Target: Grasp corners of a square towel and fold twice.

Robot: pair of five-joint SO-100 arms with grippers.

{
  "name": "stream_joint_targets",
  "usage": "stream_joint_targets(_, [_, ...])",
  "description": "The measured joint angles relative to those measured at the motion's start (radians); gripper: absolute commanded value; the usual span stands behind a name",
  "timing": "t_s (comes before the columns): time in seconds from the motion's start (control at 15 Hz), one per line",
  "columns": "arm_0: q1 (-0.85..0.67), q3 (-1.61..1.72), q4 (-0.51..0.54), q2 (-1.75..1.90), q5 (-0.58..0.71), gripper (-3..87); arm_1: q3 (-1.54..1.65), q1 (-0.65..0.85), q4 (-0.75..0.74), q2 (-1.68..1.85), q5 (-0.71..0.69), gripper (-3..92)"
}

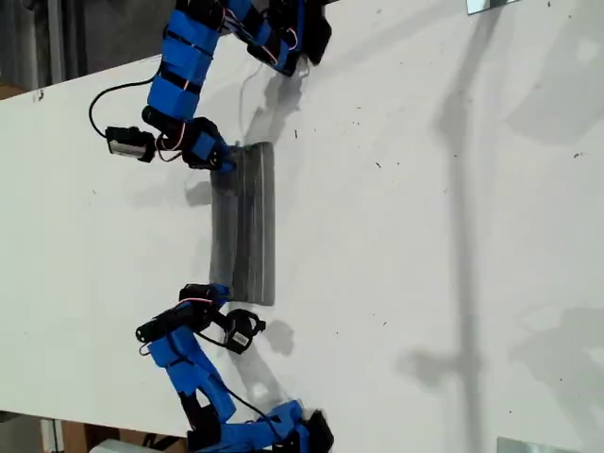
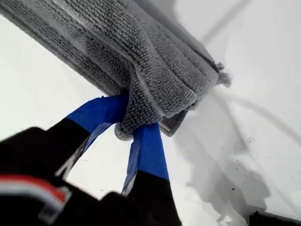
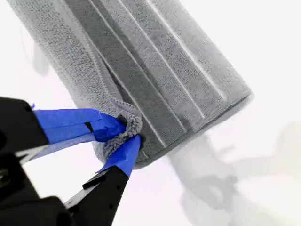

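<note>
The grey striped towel (image 1: 247,226) lies on the white table as a narrow folded strip, running up and down the exterior view. Two blue arms reach it from the exterior view's left. One arm's gripper (image 1: 219,159) is at the strip's upper end and the other's (image 1: 219,291) at its lower end; the wrist views do not show which is which. My first gripper (image 2: 131,120) is shut on a bunched corner (image 2: 141,110) of the towel (image 2: 155,61). My second gripper (image 3: 128,134) pinches another corner (image 3: 113,143) of the towel (image 3: 164,70). A small loop tag (image 2: 222,75) sticks out at the far corner.
The arm bases stand at the exterior view's top (image 1: 293,28) and bottom (image 1: 302,434). A black cable (image 1: 94,109) loops near the upper arm. The table edge (image 1: 57,90) runs along the exterior view's upper left. Arm shadows and a few dark specks mark the tabletop (image 1: 425,236).
</note>
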Motion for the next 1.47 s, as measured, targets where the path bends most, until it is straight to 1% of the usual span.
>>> stream_joint_targets(0.13, [0.077, -0.002, 0.000, -0.054, -0.078, -0.1, 0.023, -0.038, 0.002, -0.040, 0.037, -0.1])
stream_joint_targets(0.27, [0.115, 0.011, 0.008, -0.057, -0.144, -0.1, 0.052, -0.120, -0.006, -0.043, 0.100, -0.1])
stream_joint_targets(0.4, [0.147, 0.017, 0.018, -0.069, -0.178, -0.1, 0.074, -0.160, -0.020, -0.043, 0.118, -0.1])
stream_joint_targets(0.67, [0.173, 0.112, 0.026, -0.071, -0.186, -0.1, 0.121, -0.178, -0.048, -0.060, 0.138, -0.1])
stream_joint_targets(0.73, [0.173, 0.130, 0.025, -0.071, -0.178, -0.1, 0.132, -0.176, -0.058, -0.074, 0.138, 6.6])
stream_joint_targets(0.8, [0.172, 0.133, 0.025, -0.069, -0.166, 3.0, 0.143, -0.179, -0.071, -0.081, 0.138, 30.4])
stream_joint_targets(0.87, [0.172, 0.133, 0.025, -0.069, -0.158, 11.9, 0.155, -0.179, -0.074, -0.081, 0.138, 35.6])
stream_joint_targets(0.93, [0.172, 0.135, 0.031, -0.071, -0.146, 25.8, 0.160, -0.178, -0.061, -0.083, 0.138, 40.3])
stream_joint_targets(1.07, [0.160, 0.133, 0.031, -0.031, -0.135, 32.9, 0.166, -0.181, -0.058, -0.083, 0.138, 43.8])
stream_joint_targets(1.27, [0.137, 0.166, 0.040, 0.147, -0.120, 30.2, 0.204, -0.133, -0.018, -0.011, 0.094, 43.7])
stream_joint_targets(1.47, [0.129, 0.250, 0.046, 0.298, -0.097, 29.8, 0.242, 0.023, 0.002, 0.060, -0.028, 42.6])
